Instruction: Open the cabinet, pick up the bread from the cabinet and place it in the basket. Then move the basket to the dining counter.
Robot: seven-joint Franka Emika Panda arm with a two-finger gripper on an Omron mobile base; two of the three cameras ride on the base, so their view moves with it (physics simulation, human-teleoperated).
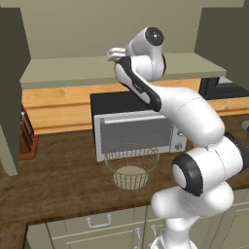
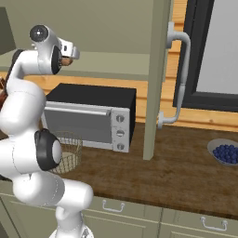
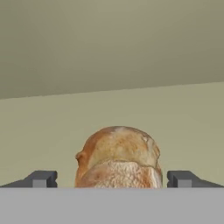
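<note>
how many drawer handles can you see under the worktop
4. Two show in the left base view: one curved handle and one upright handle. The right base view shows two more. The arm may hide others.

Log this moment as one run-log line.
stage: reaching for bread | pincer: open, straddling golden-brown rounded bun on cabinet shelf | cream wire-mesh basket: empty, before toaster oven

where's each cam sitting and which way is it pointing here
Left base view: behind the arm, to its left, facing forward and down at the basket, toaster oven and open cabinet; the arm rises at lower right.
Right base view: behind the arm, to its right, facing the same counter; the arm rises at lower left.
Hand view: on the hand, facing into the cabinet at the bread between the open gripper tips.
Both base views share basket and toaster oven.
</note>
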